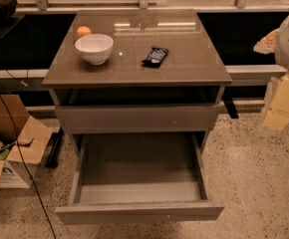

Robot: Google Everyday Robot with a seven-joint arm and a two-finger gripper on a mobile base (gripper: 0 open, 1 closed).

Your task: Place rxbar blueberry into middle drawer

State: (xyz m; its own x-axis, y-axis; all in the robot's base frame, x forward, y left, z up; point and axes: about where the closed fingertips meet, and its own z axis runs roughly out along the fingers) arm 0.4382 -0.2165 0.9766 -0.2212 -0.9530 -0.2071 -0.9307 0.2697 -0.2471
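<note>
Light is falling from overhead and glaring off the glossy counter (184, 59) in pale streaks near its back edge. Near the left edge, the white bowl (94, 48) is shining brightest and throwing a soft shadow around its base. The rxbar blueberry (155, 56) is showing dark, with faint glints on its wrapper. Below the front edge, the middle drawer (139, 212) is sitting in dim shade, its floor darkening towards the back. Past the right edge, the gripper (282, 103) is appearing as a pale, smeared, washed-out shape.
</note>
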